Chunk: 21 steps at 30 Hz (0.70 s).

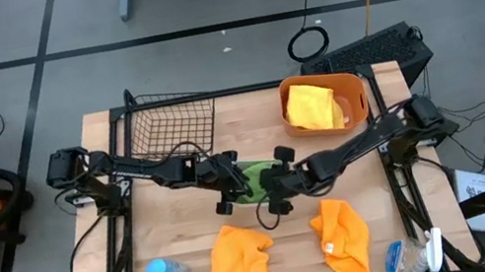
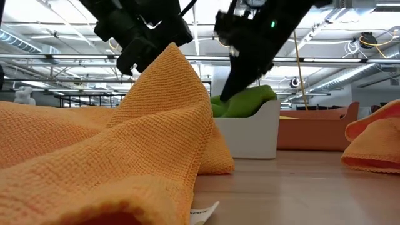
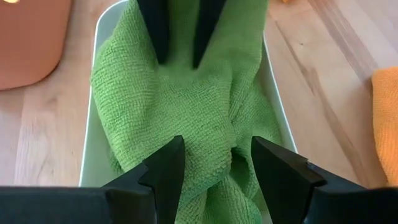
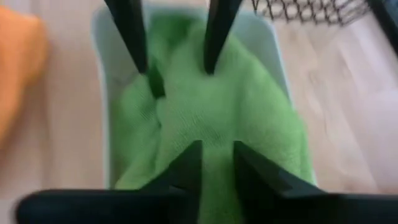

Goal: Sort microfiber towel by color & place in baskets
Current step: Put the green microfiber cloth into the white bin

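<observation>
Green towels (image 3: 186,118) in white tray (image 3: 93,155), yellow (image 1: 310,106) in orange tub (image 1: 352,87); two orange towels (image 1: 240,259) remain on desk (image 1: 178,222). Left hand (image 3: 214,163) wide, right hand (image 4: 216,163) narrow, both empty over tray.

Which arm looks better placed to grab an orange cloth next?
Probably the right. Both grippers, left and right, hang over the white plastic tray of green cloth, but the crumpled orange microfiber cloth lies on the right arm's side.

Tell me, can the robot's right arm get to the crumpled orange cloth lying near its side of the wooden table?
Probably yes. The crumpled orange cloth lies in the open, nothing on it, close to the right gripper, which is over the green cloth in the white tray.
</observation>
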Motion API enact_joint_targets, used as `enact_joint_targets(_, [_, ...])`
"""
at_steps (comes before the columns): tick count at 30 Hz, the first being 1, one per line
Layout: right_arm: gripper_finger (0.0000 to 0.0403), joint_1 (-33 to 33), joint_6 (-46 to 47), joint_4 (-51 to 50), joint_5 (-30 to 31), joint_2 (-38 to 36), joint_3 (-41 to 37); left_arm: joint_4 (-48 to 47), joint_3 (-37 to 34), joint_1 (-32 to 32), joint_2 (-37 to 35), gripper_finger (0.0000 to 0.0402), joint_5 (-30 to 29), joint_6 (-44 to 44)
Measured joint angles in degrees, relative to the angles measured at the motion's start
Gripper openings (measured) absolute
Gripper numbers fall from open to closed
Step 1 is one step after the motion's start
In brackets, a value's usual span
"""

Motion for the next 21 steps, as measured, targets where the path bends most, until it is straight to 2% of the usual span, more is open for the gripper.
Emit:
enact_joint_targets(2, [0.0031, -0.55, 0.58, -0.18, -0.07, 1.82, 0.00, -0.24, -0.02, 0.02, 0.00, 0.0192, 0.01, -0.02])
enact_joint_targets(4, [0.0009, -1.21, 1.05, -0.16, -0.11, 3.53, -0.02, -0.47, 0.00, 0.00, 0.00, 0.0192, 0.01, -0.04])
enact_joint_targets(9, [0.0017, -2.60, 1.54, 0.86, -3.60, 6.85, -0.02, -0.52, 0.00, 0.02, 0.00, 0.0192, 0.01, -0.02])
enact_joint_targets(12, [0.0009, -3.11, 1.58, 1.57, -4.77, 8.43, -0.02, -0.49, 0.00, 0.02, 0.00, 0.0192, 0.01, -0.04])
enact_joint_targets(21, [0.0002, -3.21, 1.55, 2.70, -6.10, 8.66, -0.01, 0.17, 0.00, 0.14, 0.12, 0.0192, -0.04, -0.05])
